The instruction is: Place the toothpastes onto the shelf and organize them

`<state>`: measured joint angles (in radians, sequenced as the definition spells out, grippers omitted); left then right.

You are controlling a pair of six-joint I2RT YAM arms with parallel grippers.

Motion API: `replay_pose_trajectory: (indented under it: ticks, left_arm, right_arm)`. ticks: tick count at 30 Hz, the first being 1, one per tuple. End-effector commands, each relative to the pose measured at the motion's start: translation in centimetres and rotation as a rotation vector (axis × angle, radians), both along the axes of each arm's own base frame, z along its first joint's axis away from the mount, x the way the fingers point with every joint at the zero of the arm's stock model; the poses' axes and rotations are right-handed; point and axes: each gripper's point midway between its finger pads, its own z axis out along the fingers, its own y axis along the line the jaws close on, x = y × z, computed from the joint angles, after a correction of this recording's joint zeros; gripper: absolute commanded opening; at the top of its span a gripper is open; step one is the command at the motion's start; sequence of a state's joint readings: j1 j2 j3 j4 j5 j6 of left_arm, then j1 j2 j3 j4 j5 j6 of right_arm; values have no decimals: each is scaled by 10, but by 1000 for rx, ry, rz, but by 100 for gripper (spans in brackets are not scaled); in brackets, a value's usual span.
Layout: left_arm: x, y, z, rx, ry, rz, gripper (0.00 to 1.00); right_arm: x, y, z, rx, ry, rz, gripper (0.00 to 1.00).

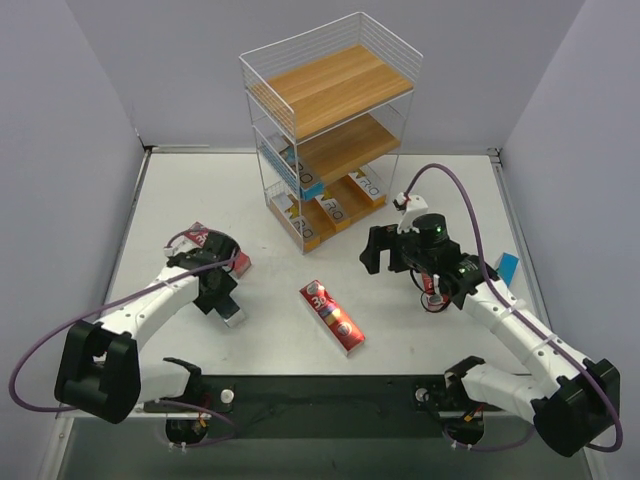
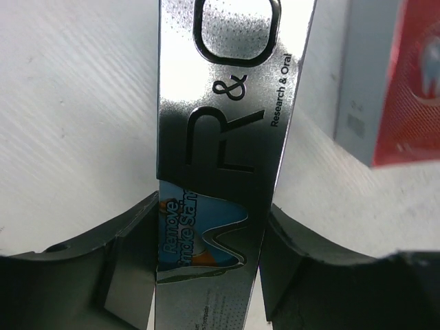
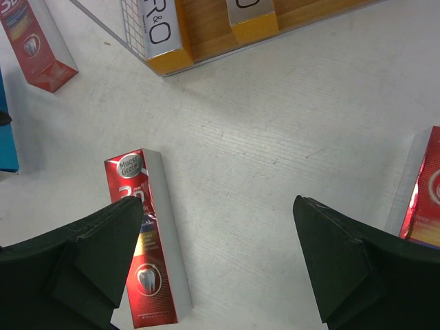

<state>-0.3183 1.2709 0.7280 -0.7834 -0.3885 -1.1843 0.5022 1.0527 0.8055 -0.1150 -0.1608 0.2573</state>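
Toothpaste cartons [image 1: 331, 208] sit on shelf [image 1: 330, 90] lower tiers, far centre; red one [image 1: 332, 316] mid white bench [image 1: 200, 200]. I read left end effector [image 2: 210, 254] clamped on silver carton [image 2: 220, 137], right end effector [image 3: 220, 254] wide. Grey walls [image 1: 80, 80].

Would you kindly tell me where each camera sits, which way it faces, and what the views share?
Top external: above and behind the arm bases, looking down on the table and shelf; left arm and right arm show.
Left wrist: on that wrist, facing down along the left pincer, shut on a silver R&O carton.
Right wrist: on that wrist, facing down past the open right pincer at a red carton and the shelf's foot.
Shared: top and right wrist both show the shelf's bottom board.
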Motion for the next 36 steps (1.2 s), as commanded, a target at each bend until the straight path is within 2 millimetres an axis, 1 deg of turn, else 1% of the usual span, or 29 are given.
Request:
replay_pose_trajectory:
  ticks: [1, 2, 3, 5, 6, 7, 9, 10, 11, 12, 13, 14, 16, 17, 19, 20, 21, 23, 24, 26, 27, 29, 30, 33, 34, 36]
  left_arm:
    - [26, -27, 50, 72, -136, -276, 48]
    - [30, -33, 58, 88, -164, -334, 48]
    - [32, -48, 67, 93, -189, -418, 47]
    - [39, -65, 82, 113, -246, -575, 47]
    - [37, -79, 88, 122, -271, -653, 48]
    - [42, -90, 99, 145, -319, -751, 48]
    - [41, -107, 114, 150, -382, -879, 48]
    - [37, -127, 120, 141, -425, -1027, 48]
    - [34, -134, 129, 134, -466, -1099, 48]
    - [30, -142, 133, 128, -488, -1168, 48]
    - [28, -148, 136, 150, -512, -1255, 48]
    - [20, -158, 142, 110, -546, -1340, 48]
    - [14, -166, 148, 121, -584, -1457, 48]
    - [2, -177, 153, 67, -617, -1542, 48]
    - [-6, -184, 159, 63, -650, -1656, 48]
    - [-9, -188, 166, 55, -668, -1693, 48]
    - [-17, -194, 168, 39, -680, -1767, 48]
    - [-23, -198, 167, 27, -660, -1833, 48]
    - [-27, -203, 176, 24, -685, -1885, 48]
    - [-33, -207, 174, 9, -652, -1939, 48]
    - [-35, -211, 183, 12, -676, -1976, 48]
    - [-38, -215, 185, 6, -667, -2014, 48]
    - [-40, -219, 191, 11, -685, -2044, 48]
    - [-49, -227, 193, -22, -682, -2111, 48]
    - [-53, -231, 199, -37, -695, -2130, 48]
    - [-55, -237, 199, -39, -689, -2160, 48]
  right_arm:
    - [3, 14, 18, 76, -25, 44, 96]
    - [2, 16, 21, 84, -30, 58, 96]
    - [-2, 21, 23, 99, -29, 94, 96]
    - [-7, 25, 28, 110, -33, 131, 96]
    - [-9, 27, 29, 114, -30, 148, 96]
    - [-13, 31, 32, 122, -26, 183, 96]
    - [-23, 37, 33, 111, -21, 249, 96]
    - [-28, 42, 36, 118, -26, 291, 96]
    - [-32, 44, 38, 117, -26, 314, 97]
    - [-36, 48, 40, 107, -39, 352, 97]
    - [-42, 52, 46, 120, -51, 391, 97]
    - [-45, 54, 50, 120, -65, 413, 98]
    - [-51, 57, 60, 111, -116, 460, 98]
    - [-53, 59, 64, 109, -135, 482, 98]
    - [-58, 60, 71, 98, -181, 529, 99]
    - [-62, 63, 74, 105, -193, 561, 100]
    - [-65, 63, 78, 114, -204, 572, 100]
    - [-68, 63, 85, 92, -269, 624, 100]
    - [-72, 65, 88, 95, -286, 658, 100]
    - [-77, 66, 94, 76, -338, 706, 100]
    - [-81, 68, 97, 78, -354, 735, 100]
    - [-85, 70, 98, 52, -394, 787, 100]
    - [-87, 71, 99, 47, -404, 808, 100]
    - [-95, 75, 106, 28, -437, 896, 100]
    - [-99, 78, 109, 32, -430, 922, 100]
    - [-101, 80, 112, 24, -440, 950, 100]
